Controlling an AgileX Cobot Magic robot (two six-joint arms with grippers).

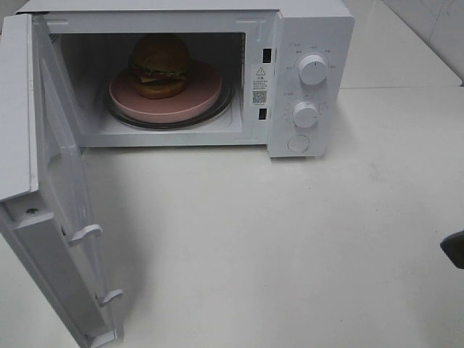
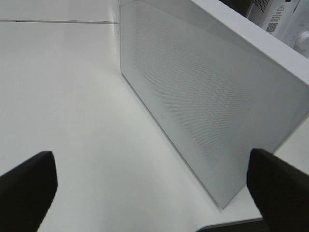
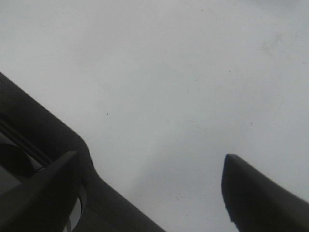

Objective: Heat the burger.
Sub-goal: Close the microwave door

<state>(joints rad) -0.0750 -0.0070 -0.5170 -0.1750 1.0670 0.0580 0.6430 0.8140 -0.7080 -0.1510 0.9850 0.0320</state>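
Observation:
The burger (image 1: 159,64) sits on a round pink plate (image 1: 190,98) on the glass turntable inside the white microwave (image 1: 312,29). The microwave door (image 1: 58,188) stands wide open, swung out to the left. My left gripper (image 2: 149,159) is open and empty, out of the exterior view, close to the door's outer face (image 2: 193,92). My right gripper (image 3: 150,157) is open and empty above the bare white table; only a dark tip of it (image 1: 454,250) shows at the right edge of the exterior view.
The microwave's panel carries two knobs (image 1: 312,69) (image 1: 305,114) and a round button (image 1: 298,143). The white table (image 1: 275,246) spreads in front of the microwave. A dark part of the robot (image 3: 43,145) shows beside the right gripper.

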